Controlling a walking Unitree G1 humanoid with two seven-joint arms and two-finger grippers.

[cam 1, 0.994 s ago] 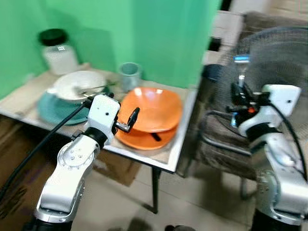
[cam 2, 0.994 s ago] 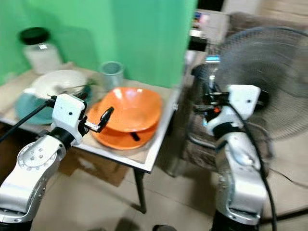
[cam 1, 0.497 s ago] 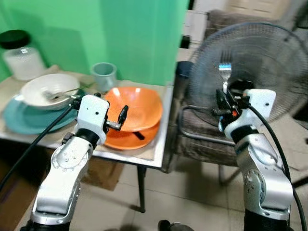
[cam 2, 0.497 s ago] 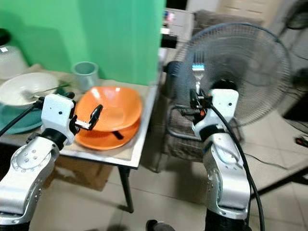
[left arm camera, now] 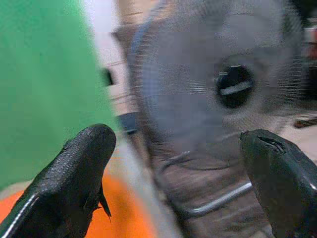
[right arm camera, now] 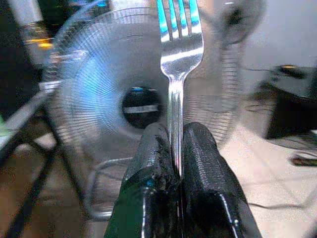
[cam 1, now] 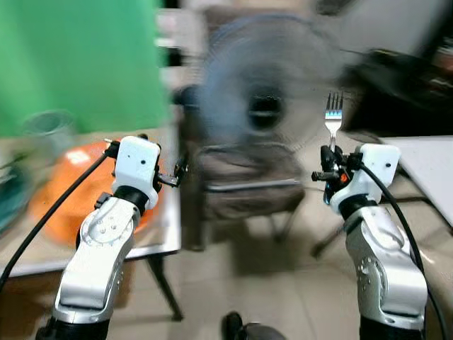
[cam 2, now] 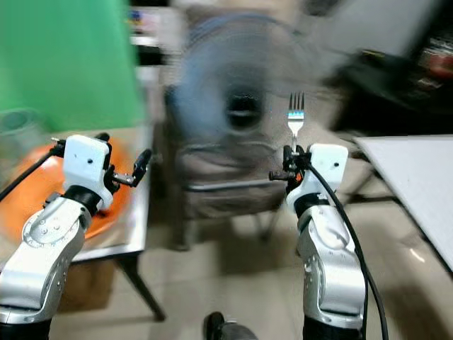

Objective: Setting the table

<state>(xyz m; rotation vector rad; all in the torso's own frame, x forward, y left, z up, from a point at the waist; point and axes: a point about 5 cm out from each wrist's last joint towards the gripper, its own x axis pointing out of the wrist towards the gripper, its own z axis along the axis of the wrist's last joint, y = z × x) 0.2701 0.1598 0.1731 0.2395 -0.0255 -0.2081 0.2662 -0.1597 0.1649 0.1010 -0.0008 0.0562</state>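
Right wrist view shows the right gripper pinched tight on the handle of a fork. The two black fingers press the thin metal handle from both sides. The fork stands straight up, with its prongs at the top and its long side running up and down. In the head views the right gripper holds the fork up in front of the robot, on its right side.

The left gripper is held up on the robot's left side. In the left wrist view its fingers are spread wide apart and there is nothing between them.

Behind both arms is a big fan and a chair, both blurry. To the left is a small table with an orange plate on it and a cup behind the plate. A green wall is behind that. To the far right is the edge of a white table.

The white table lies to the right of the fork, and the right arm is the nearer one. I think the fork is being carried there to be laid down. To lie flat, it will have to tip over from standing up.
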